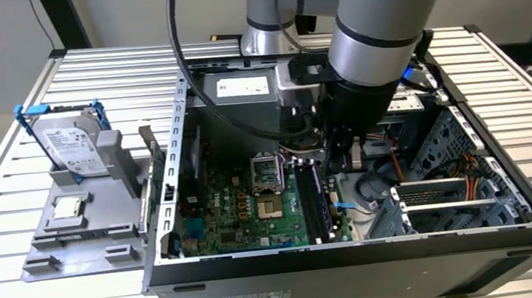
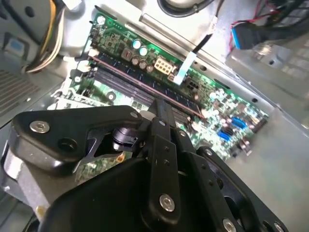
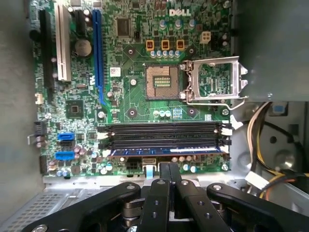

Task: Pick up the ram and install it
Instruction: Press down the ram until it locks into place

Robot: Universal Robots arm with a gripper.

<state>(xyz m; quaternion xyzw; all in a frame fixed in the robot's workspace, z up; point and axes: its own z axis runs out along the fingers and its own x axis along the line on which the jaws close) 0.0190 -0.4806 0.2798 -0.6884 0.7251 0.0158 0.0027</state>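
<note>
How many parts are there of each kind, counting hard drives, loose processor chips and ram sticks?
Hard drive: 1
Processor chip: 1
Ram stick: 1
Total: 3

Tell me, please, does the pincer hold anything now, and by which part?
Nothing seems to be held. The pincer is shut, with its tips together in the air, clear of the ram, which stands seated on the motherboard.
</note>
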